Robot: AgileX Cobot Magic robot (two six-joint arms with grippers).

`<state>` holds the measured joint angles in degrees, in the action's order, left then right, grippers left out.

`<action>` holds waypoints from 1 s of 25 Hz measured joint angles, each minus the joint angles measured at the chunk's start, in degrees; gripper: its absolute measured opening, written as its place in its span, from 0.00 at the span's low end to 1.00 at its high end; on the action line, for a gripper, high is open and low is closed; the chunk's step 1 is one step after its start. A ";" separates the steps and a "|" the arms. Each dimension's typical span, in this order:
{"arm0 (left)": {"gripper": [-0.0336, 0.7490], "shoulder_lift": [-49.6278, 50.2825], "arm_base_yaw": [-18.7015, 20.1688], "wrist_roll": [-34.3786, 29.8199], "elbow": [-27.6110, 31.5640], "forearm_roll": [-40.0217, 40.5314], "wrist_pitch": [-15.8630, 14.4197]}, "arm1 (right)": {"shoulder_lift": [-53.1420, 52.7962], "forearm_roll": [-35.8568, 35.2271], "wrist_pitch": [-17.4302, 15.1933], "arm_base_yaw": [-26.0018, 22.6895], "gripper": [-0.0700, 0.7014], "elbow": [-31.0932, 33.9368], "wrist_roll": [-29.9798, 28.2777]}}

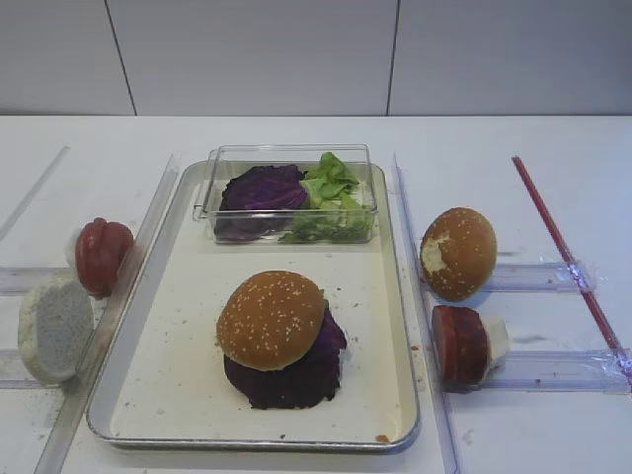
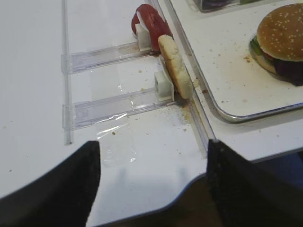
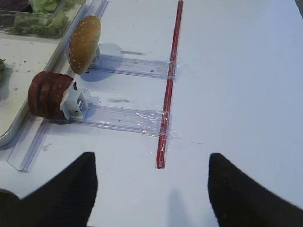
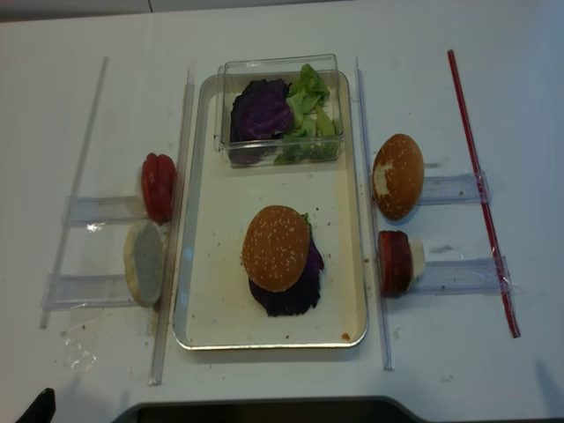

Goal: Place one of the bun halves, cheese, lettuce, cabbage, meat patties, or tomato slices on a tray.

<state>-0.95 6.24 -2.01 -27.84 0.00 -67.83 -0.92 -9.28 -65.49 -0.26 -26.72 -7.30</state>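
The silver tray (image 1: 178,336) holds a stack topped by a sesame bun half (image 1: 271,318), which sits on a purple cabbage leaf (image 1: 296,383). At the tray's far end a clear box holds more cabbage (image 1: 259,188) and lettuce (image 1: 331,183). Tomato slices (image 1: 102,255) stand left of the tray and meat patties (image 1: 459,344) stand right of it. No cheese is in view. My left gripper (image 2: 152,146) is open over the table's front edge, near the tray's front left corner. My right gripper (image 3: 152,158) is open over bare table, right of the patties (image 3: 47,94).
A pale floury bun half (image 1: 54,328) leans in a clear holder on the left. A brown bun with a white torn patch (image 1: 458,253) stands in a holder on the right. Clear plastic rails (image 1: 420,326) flank the tray. A red strip (image 1: 563,252) runs along the far right.
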 joint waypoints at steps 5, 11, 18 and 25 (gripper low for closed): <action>0.60 0.00 0.00 0.00 0.00 -0.30 0.00 | 0.00 0.00 0.00 0.00 0.75 0.00 0.03; 0.60 0.00 0.00 0.00 0.00 -0.30 0.00 | 0.00 0.00 0.00 0.00 0.75 0.00 0.03; 0.60 0.00 0.00 0.00 0.00 -0.30 0.00 | 0.00 0.00 0.00 0.00 0.75 0.00 0.03; 0.60 0.00 0.00 0.00 0.00 0.00 0.00 | 0.00 0.00 0.00 0.00 0.75 0.00 0.03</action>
<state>-0.95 6.24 -2.01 -27.84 0.00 -67.83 -0.92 -9.28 -65.49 -0.26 -26.72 -7.27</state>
